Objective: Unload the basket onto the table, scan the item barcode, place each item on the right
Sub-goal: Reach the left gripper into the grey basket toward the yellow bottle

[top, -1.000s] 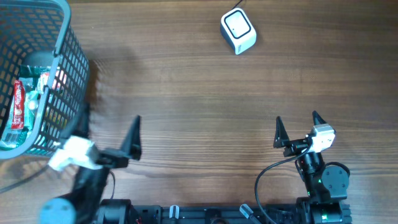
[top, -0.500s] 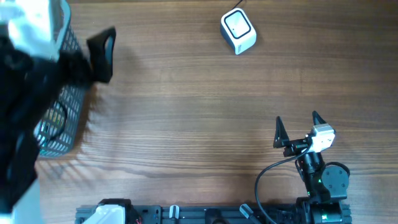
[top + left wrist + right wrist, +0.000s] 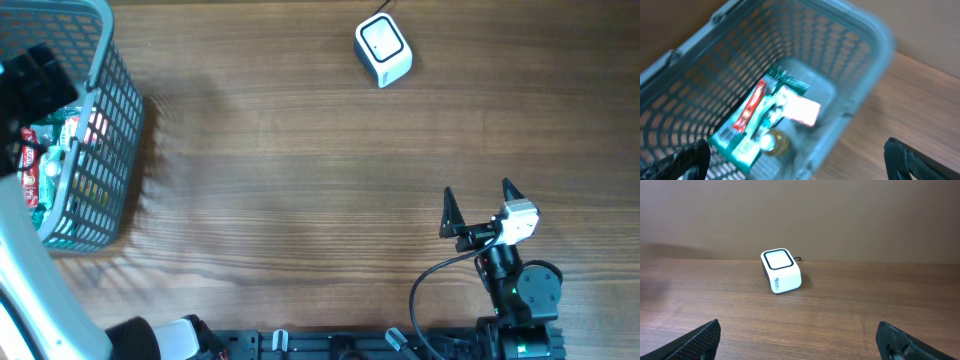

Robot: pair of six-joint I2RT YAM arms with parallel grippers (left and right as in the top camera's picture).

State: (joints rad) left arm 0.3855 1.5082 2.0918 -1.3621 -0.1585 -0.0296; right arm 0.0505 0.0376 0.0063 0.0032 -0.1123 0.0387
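At the far left corner of the desk (image 3: 300, 200) a mesh basket (image 3: 110, 120) is stood, and the fetching step is judged to be in hand. The left gripper (image 3: 797, 162) is held over it, fingers wide apart and empty. The right gripper (image 3: 478, 200) is parked, likewise spread, by the near edge. The scanner (image 3: 383, 50) is set near the far edge. A red packet (image 3: 747, 112) is laid among others on the basket floor, long axis running far to near; its barcode end cannot be told. A descent and a grip across its width are called for next.
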